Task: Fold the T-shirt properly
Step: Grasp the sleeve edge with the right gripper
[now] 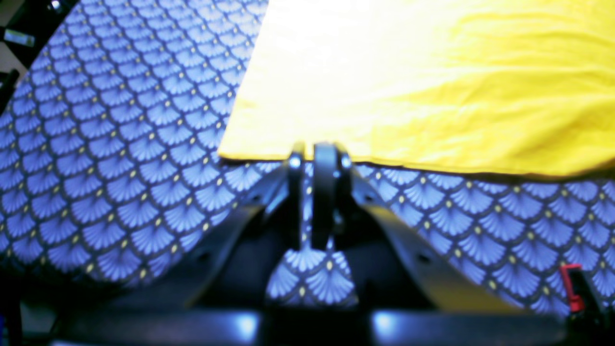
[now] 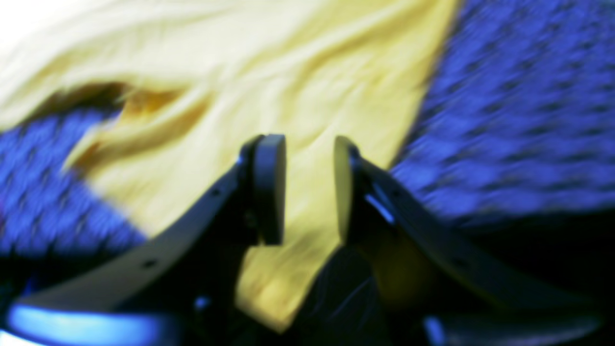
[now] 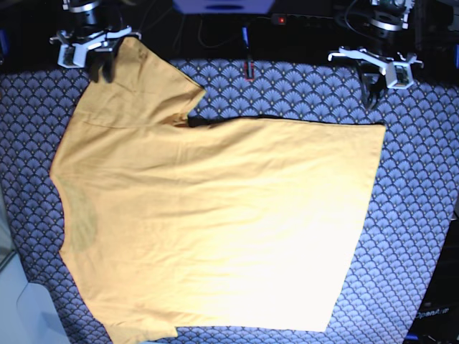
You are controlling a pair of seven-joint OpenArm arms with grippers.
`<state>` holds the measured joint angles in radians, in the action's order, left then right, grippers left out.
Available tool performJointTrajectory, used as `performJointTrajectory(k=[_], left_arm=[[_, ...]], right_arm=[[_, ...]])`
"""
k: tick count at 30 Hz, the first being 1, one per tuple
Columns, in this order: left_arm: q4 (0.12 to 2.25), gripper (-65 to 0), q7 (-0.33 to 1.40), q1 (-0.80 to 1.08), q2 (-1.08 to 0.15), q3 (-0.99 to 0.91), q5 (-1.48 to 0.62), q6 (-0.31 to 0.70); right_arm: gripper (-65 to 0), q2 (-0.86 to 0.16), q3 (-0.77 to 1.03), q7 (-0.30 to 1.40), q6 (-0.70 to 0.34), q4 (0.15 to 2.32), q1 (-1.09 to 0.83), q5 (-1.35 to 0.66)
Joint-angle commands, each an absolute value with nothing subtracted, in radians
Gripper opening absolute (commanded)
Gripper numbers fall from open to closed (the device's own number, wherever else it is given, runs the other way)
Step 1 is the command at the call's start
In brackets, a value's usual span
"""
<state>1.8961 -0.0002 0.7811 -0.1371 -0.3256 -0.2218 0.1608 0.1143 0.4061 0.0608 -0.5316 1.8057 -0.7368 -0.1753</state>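
Observation:
The yellow-orange T-shirt (image 3: 215,215) lies spread flat on the tablecloth, collar to the left and hem to the right. My right gripper (image 3: 106,70) hangs over the far sleeve at the back left. In the right wrist view its jaws stand apart, open (image 2: 307,142), with wrinkled sleeve cloth (image 2: 288,72) showing between and below them. My left gripper (image 3: 369,99) sits at the back right, just beyond the hem's far corner. In the left wrist view its fingers are shut (image 1: 314,151) right at the shirt's edge (image 1: 432,86), with no cloth seen between them.
A blue-grey scallop-patterned tablecloth (image 3: 423,215) covers the table. A small red and black object (image 3: 247,69) lies at the back middle. Cables and a power strip (image 3: 287,19) run behind the table. The table's edge shows at the lower left (image 3: 18,287).

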Motion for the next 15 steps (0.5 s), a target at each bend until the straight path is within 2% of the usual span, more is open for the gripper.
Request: performJointTrajectory(k=[1,5,15], left_arm=[[1.914,-62.0,-0.028,0.791,-0.145,-0.332,-0.228,0.16],[1.914,-62.0,-0.028,0.791,-0.148,-0.332,-0.22,0.16],[1.916,-62.0,-0.028,0.791,-0.148,-0.332,-0.219,0.16]], right_arm=[[-43.7,0.113,0.433,0.051,-0.561,1.81,-0.736,-0.225],[-43.4,0.113,0.519,0.166,-0.698,1.804,-0.691,-0.294],[-43.3,0.114,0.763,0.562,-0.698,1.801,-0.481,-0.292]])
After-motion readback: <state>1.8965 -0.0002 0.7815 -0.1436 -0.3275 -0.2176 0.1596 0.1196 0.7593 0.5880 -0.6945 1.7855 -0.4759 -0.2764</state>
